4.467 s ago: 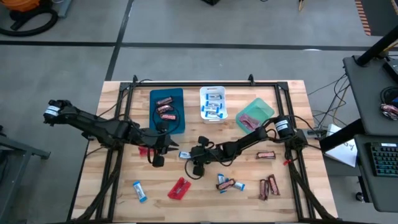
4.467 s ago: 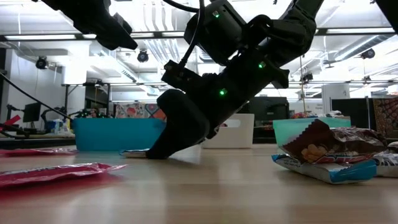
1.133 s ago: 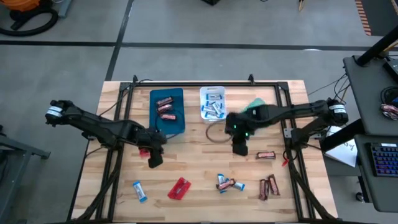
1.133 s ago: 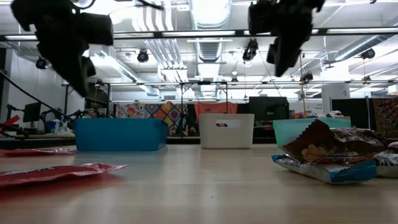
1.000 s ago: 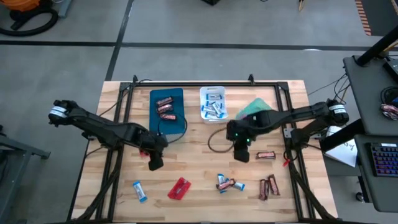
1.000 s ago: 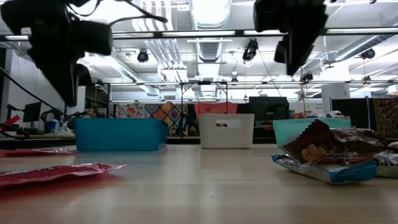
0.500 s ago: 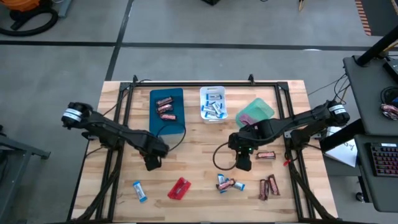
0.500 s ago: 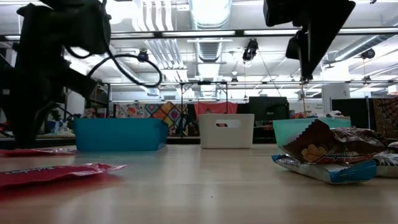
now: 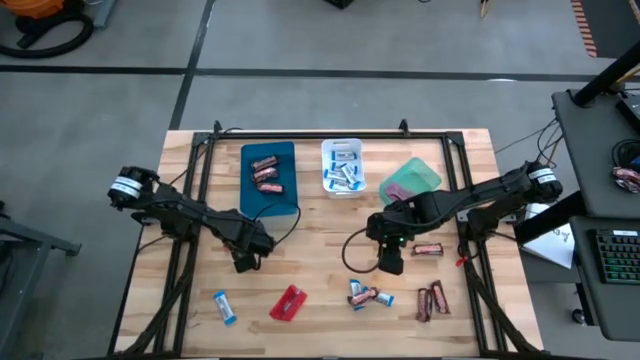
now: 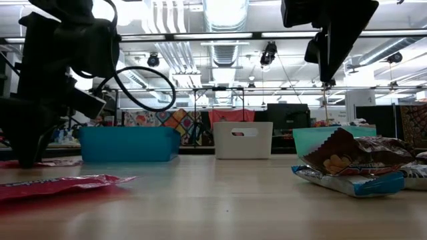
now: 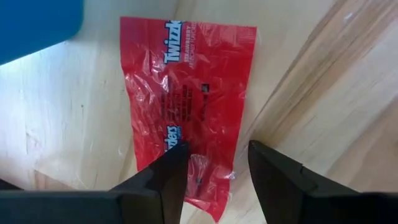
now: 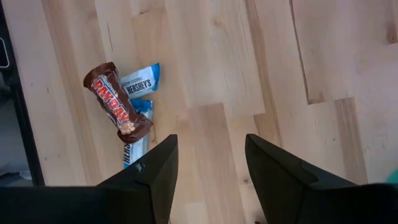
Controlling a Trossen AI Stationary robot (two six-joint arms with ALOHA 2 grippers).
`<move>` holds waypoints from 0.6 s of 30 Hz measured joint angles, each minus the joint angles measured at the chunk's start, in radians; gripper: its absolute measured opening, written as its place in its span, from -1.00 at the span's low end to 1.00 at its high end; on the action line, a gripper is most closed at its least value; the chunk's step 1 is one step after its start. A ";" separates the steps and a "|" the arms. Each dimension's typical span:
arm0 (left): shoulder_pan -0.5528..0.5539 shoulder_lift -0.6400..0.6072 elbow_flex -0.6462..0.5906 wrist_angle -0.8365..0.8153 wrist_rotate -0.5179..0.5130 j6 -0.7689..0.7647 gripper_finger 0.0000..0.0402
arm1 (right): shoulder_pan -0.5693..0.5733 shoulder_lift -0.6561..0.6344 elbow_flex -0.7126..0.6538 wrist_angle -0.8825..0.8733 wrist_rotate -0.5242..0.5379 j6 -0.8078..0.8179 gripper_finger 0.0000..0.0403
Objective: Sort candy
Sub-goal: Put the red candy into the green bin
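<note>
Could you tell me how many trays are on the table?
3, in a row: blue tray leftmost, white tray in the middle, green tray rightmost; none seems hidden.

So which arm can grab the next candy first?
Probably the left. Its fingers are open, down low, straddling an edge of the red Twizzlers packet. The right arm's open fingers hang high above the brown bar and blue-and-white bars.

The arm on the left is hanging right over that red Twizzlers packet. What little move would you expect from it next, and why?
Probably just closing its fingers. The left gripper is open, with the red Twizzlers packet lying flat on the table beside the blue tray, its near end between the fingers. The right gripper hangs open above the table, away from this.
</note>
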 joint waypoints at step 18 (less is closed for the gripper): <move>-0.046 -0.144 -0.002 0.149 0.017 0.184 -0.99 | 0.000 0.000 -0.084 0.262 0.051 -0.226 -0.12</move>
